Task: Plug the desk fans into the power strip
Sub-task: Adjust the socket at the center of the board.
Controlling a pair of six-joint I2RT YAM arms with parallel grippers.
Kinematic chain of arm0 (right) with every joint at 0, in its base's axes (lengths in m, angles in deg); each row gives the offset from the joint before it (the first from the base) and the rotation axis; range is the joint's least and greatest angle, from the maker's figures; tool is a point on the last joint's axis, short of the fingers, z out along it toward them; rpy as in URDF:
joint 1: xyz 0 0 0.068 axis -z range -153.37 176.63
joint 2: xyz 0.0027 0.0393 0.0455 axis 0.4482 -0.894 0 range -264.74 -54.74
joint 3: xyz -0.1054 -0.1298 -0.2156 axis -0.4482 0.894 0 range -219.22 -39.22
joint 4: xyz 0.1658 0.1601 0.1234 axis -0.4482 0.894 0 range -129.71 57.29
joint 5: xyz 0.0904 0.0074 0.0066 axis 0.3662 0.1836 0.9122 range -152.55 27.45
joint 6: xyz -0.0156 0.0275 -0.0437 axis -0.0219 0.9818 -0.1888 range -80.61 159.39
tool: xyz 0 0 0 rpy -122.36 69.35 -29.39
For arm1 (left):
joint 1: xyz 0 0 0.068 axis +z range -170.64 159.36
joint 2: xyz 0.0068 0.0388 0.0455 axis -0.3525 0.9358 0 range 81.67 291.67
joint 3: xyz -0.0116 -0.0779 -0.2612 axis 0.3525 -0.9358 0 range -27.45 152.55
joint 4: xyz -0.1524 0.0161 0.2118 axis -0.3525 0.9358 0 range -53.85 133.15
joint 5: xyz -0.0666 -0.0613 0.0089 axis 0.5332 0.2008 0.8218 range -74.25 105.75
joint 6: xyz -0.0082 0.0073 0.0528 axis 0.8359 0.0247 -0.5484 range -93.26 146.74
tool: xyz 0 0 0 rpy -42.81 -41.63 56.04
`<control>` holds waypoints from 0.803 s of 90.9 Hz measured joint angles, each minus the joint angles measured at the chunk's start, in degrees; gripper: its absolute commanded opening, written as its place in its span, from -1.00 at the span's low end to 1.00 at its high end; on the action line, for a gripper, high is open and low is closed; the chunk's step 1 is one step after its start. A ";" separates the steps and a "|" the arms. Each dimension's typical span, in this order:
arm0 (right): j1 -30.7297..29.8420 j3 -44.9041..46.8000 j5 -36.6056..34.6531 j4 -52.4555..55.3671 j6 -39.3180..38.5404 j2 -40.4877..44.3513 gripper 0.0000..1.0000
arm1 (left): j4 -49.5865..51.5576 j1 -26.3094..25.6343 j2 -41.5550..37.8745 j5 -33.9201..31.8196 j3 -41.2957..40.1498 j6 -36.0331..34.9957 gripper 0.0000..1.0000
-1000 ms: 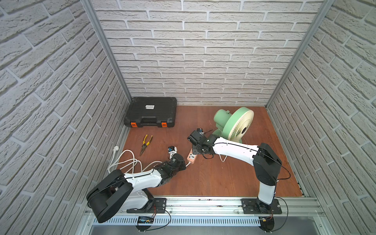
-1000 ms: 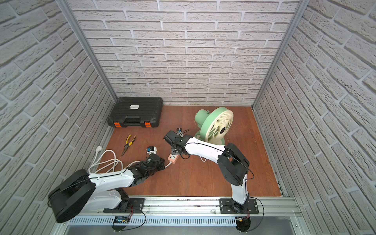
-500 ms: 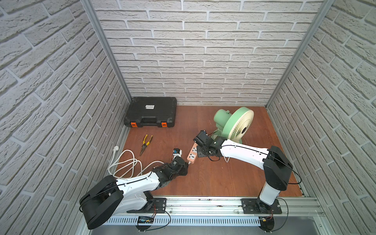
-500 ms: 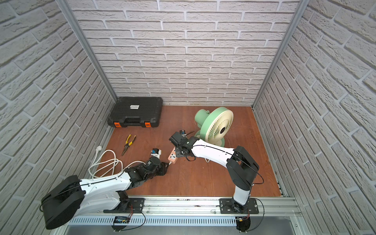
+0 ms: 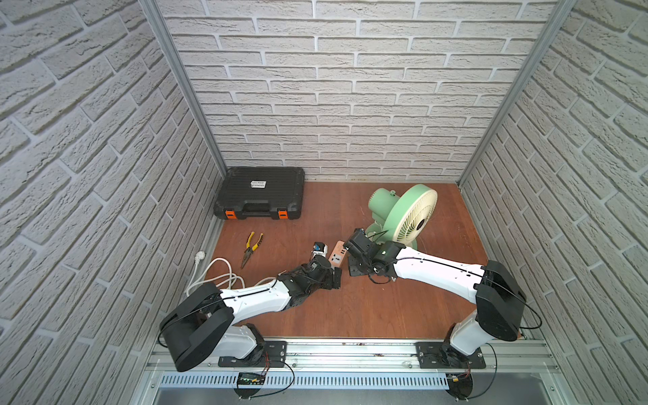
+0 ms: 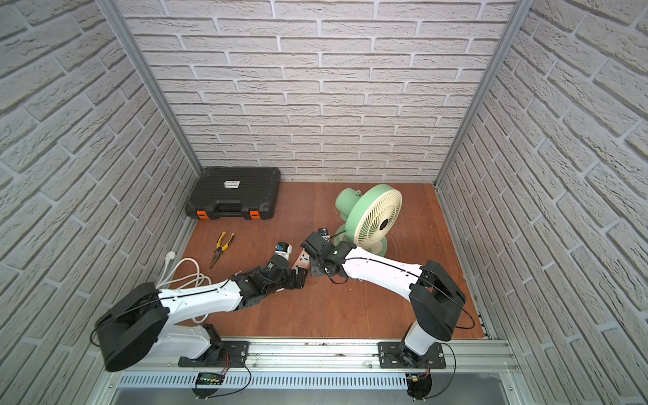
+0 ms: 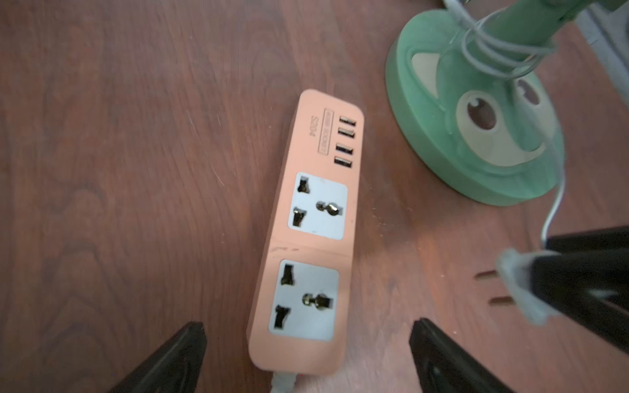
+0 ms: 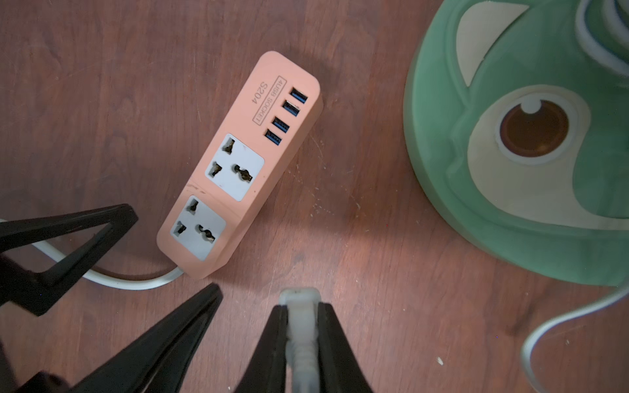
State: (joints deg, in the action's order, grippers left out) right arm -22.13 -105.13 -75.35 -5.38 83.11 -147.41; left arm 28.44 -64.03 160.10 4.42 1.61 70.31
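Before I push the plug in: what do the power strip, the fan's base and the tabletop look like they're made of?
Power strip: matte peach plastic, likely; moulded rounded edges, white socket inserts. Fan base: smooth mint plastic with cream printed face. Tabletop: wood-grain, faintly scratched; veneer or laminate, cannot tell.

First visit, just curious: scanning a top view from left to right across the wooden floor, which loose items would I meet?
Coiled white cable → yellow-handled pliers → peach power strip → mint-green desk fan. The black toolcase overlaps the pliers, so I skip it.
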 measured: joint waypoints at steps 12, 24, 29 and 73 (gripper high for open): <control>0.02 1.22 -0.31 -0.28 1.25 0.68 -0.95 | 0.42 0.48 5.20 -0.04 2.43 0.68 0.97; 0.00 3.21 -0.42 -0.70 2.43 1.40 -0.95 | 0.28 0.35 7.37 -0.13 4.00 1.70 0.90; 0.00 3.87 -0.37 -1.07 2.82 1.62 -0.95 | 0.50 0.28 8.20 -0.55 4.74 2.19 0.85; -0.26 4.76 -0.37 -2.23 4.26 3.28 -0.95 | 7.13 -0.35 19.34 -9.88 15.78 2.43 -0.13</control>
State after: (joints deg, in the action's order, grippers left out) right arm -22.39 -100.36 -75.72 -7.61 87.37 -144.13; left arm 35.57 -64.38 179.44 -5.46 17.39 72.74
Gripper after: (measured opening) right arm 0.196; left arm 0.546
